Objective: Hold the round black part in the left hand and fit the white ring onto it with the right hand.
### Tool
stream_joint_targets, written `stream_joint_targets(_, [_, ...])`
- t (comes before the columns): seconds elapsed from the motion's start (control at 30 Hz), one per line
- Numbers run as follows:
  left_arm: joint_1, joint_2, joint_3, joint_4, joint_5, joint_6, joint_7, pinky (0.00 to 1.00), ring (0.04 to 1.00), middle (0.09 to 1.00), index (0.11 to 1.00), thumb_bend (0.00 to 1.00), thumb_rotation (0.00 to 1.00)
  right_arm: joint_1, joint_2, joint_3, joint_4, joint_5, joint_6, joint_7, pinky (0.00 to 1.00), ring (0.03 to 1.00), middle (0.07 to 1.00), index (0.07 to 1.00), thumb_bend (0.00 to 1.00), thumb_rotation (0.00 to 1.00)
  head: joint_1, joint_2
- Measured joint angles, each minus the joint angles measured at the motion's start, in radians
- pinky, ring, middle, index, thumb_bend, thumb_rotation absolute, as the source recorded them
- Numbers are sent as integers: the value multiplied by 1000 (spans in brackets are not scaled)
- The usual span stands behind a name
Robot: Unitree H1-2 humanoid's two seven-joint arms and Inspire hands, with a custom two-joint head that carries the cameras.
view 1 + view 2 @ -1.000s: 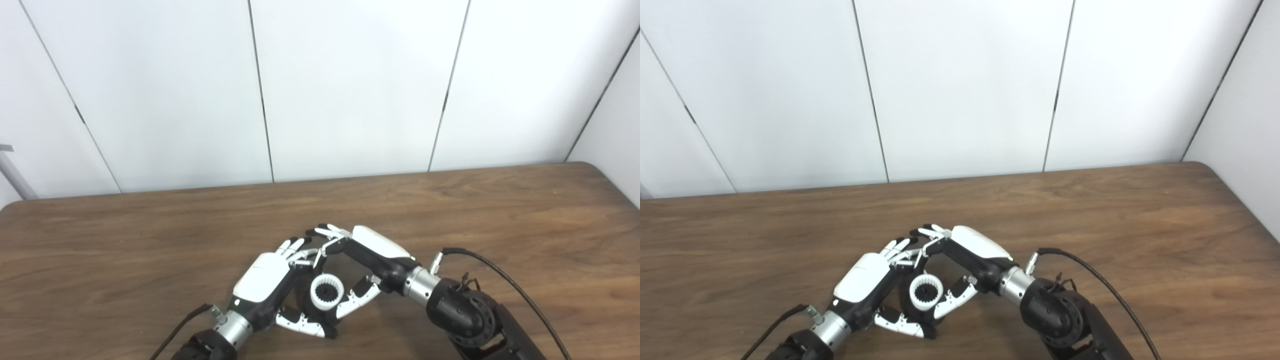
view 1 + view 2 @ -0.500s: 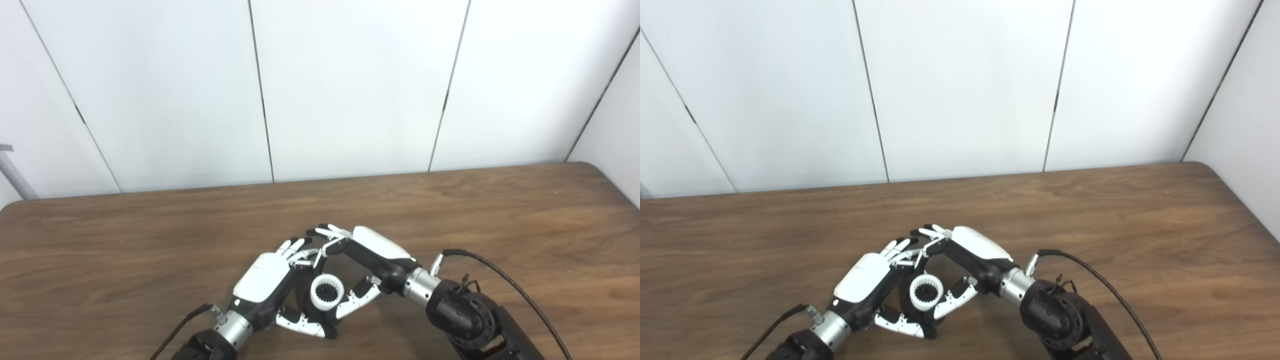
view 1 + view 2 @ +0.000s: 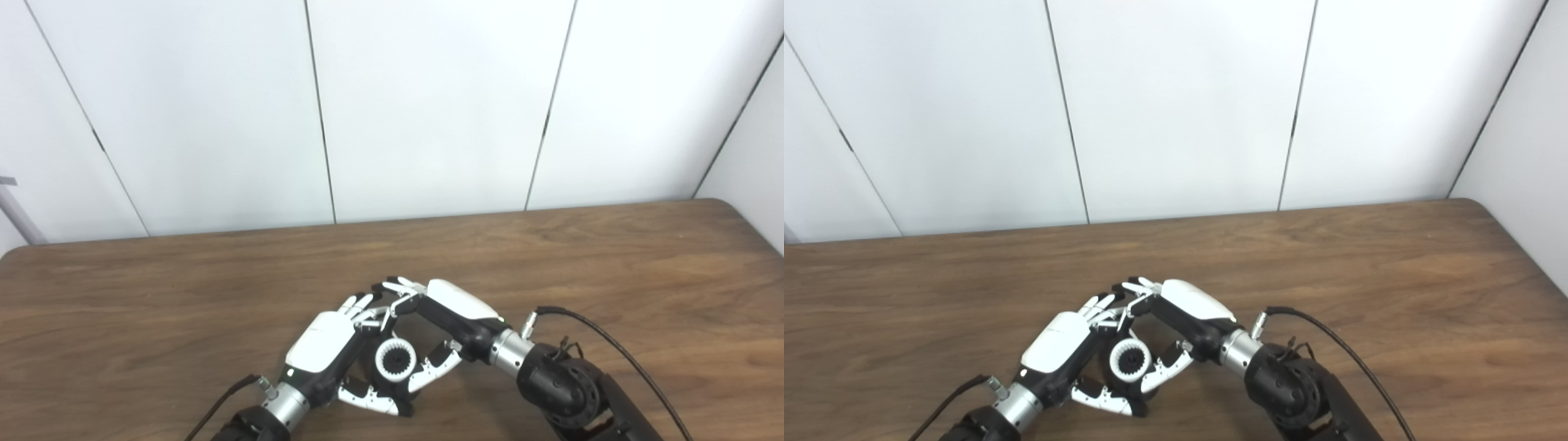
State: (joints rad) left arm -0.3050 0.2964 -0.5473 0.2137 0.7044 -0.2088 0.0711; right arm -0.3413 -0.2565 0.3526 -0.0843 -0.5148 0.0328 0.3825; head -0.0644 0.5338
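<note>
Left hand (image 3: 324,343): fingers curled around the round black part (image 3: 384,381), thumb tucked under its near side, the other fingers reaching over the far side. Grip is closed on the part, which sits low between the two hands, just above the counter (image 3: 184,306); whether it touches the wood cannot be told. Only slivers of the black part show around and below the ring.

White ring (image 3: 395,360): toothed on its inner edge, opening tilted up toward the cameras, dark centre visible through it. It sits on top of the black part. How far it is seated cannot be told.

Right hand (image 3: 450,309): arched over the ring from the right. Thumb (image 3: 435,370) lies against the ring's near right edge; the other fingers (image 3: 401,288) bend over the far side, their tips meeting the tips of the left hand's fingers. The hand is partly closed around the ring, though firm contact on the far side is hidden.

Outward: the right forearm runs off the lower right, with a black cable (image 3: 612,343) looping from the wrist over the counter. The left forearm leaves at the bottom edge. Behind the brown wooden counter stands a white panelled wall (image 3: 429,110).
</note>
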Motion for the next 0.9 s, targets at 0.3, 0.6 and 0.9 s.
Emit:
stream_joint_targets(0.3, [3,1,0,-3,0,1,0,1000,975,865,481,521,48,0,2,0,4,1,0,0,1000,1000,945,478,516,124,-2,2])
stream_joint_targets(0.6, [4,3,1,-3,-1,-4,0,1000,976,863,481,521,48,1,3,-1,7,1,-4,-12,1000,1000,939,478,515,125,-15,0])
stream_joint_targets(0.9, [4,4,1,-3,-2,-4,0,1000,973,857,481,520,48,5,2,-6,7,7,-4,-18,1000,1000,942,478,515,124,-14,0])
